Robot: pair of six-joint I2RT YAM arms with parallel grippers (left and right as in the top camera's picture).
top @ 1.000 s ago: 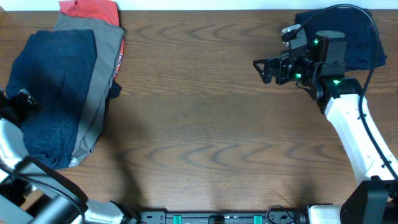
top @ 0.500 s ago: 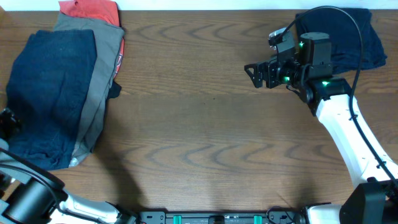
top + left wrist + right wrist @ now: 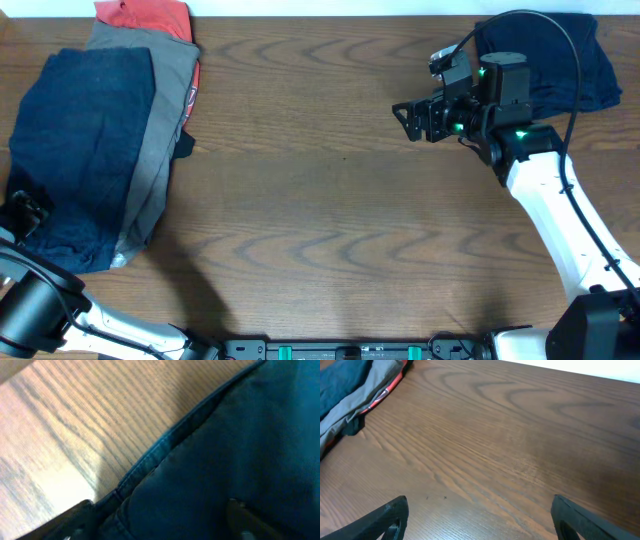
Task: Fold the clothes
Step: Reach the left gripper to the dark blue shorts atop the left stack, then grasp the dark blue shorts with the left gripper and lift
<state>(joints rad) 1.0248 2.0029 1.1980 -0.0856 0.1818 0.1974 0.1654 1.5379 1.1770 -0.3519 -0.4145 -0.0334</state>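
Note:
Folded dark blue denim shorts (image 3: pixel 85 150) lie on top of a stack at the table's left, over grey-khaki shorts (image 3: pixel 165 100) and a red-orange garment (image 3: pixel 145 15). A dark navy garment (image 3: pixel 575 60) lies at the back right corner. My left gripper (image 3: pixel 25 212) is open at the denim's lower left edge; in the left wrist view its fingers (image 3: pixel 160 527) straddle the denim (image 3: pixel 240 450) by the stitched hem. My right gripper (image 3: pixel 410 118) is open and empty above bare table, left of the navy garment; it also shows in the right wrist view (image 3: pixel 482 520).
The wooden table (image 3: pixel 340 220) runs between the stack and the navy garment. The stack shows far off in the right wrist view (image 3: pixel 355 385). The table's left edge lies close to my left gripper. A black rail (image 3: pixel 350 350) runs along the front edge.
My left gripper has moved along the denim's left edge toward the front. My right gripper shifted a little left at first, then stayed still.

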